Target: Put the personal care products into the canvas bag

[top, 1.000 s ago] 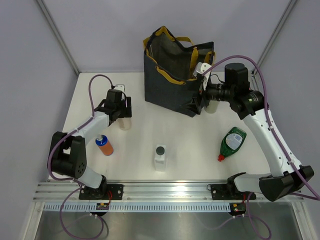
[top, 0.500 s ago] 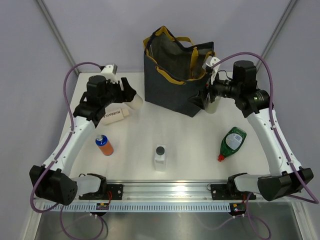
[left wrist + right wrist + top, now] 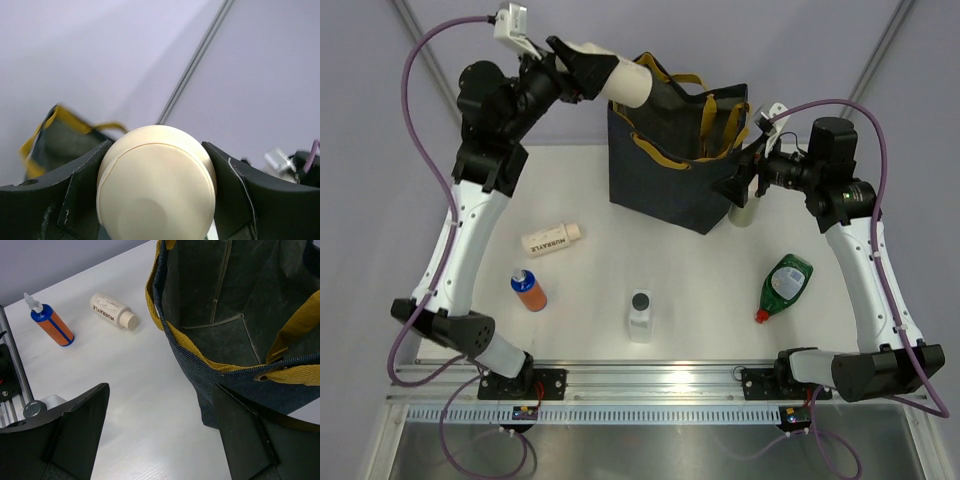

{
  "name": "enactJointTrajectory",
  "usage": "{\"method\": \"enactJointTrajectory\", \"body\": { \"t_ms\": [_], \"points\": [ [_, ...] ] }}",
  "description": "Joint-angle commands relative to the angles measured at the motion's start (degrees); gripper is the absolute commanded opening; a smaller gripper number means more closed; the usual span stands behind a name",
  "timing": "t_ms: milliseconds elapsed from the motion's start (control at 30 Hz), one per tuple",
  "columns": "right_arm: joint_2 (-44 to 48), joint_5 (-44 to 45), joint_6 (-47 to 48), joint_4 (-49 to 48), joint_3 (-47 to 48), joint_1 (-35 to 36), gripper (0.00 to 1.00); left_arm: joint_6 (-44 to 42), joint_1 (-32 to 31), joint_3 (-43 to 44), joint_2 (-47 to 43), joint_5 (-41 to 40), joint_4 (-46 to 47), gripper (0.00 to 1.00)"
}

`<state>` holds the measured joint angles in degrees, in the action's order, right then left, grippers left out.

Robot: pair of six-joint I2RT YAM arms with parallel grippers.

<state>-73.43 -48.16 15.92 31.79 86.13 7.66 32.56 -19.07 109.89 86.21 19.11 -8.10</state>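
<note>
The canvas bag (image 3: 660, 185) stands open on the worktop (image 3: 700, 300), and the right wrist view shows only dark lining inside it. The left arm reaches high, with the left fingers (image 3: 50, 195) pinching a beige bottle (image 3: 625, 82) that lies lengthwise above the bag's left rim. The right arm stretches to the bag's right side, with the right fingers (image 3: 75, 430) spread around bare air. A labelled bottle (image 3: 552, 238) lies left of the bag. An orange bottle (image 3: 528, 290) and a white bottle (image 3: 640, 315) stand nearer than the bag. A green bottle (image 3: 783, 285) lies to the bag's near right.
</note>
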Motion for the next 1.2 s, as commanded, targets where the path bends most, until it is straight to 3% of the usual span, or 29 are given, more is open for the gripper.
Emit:
{"method": "enactJointTrajectory", "body": {
  "t_ms": [0, 100, 233, 533, 767, 1033, 1167],
  "points": [
    [2.5, -2.11, -2.3, -3.14, -0.34, -0.63, 0.91, 2.09, -3.59, 14.32, 11.67, -0.47, 8.29, 0.0],
    [3.47, -2.37, -3.09, -3.66, -0.87, -1.59, 0.91, -2.65, -6.15, 24.98, 21.26, -3.37, 4.95, 0.0],
    [5.31, -2.11, -3.97, -4.19, -2.01, -4.14, 0.91, -9.52, -8.52, 25.82, 26.1, -6.1, 2.83, 0.0],
    [5.75, -4.39, -7.57, -7.09, -4.82, -12.4, 0.91, -23.32, -13.54, 19.58, 29.7, -6.45, -3.68, 0.0],
    [5.05, -5.27, -7.66, -7.45, -6.06, -12.76, 0.91, -29.21, -14.06, 15.72, 34.45, -8.04, -3.59, 0.02],
    [4.0, -4.93, -7.31, -7.18, -6.85, -12.76, 0.91, -30.27, -14.06, 12.11, 39.47, -8.66, -3.33, 0.08],
    [3.91, -0.72, -5.64, -5.95, -6.94, -12.76, 0.91, -29.13, -14.06, 11.05, 40.87, -8.3, -2.8, 0.11]
  ]
}}
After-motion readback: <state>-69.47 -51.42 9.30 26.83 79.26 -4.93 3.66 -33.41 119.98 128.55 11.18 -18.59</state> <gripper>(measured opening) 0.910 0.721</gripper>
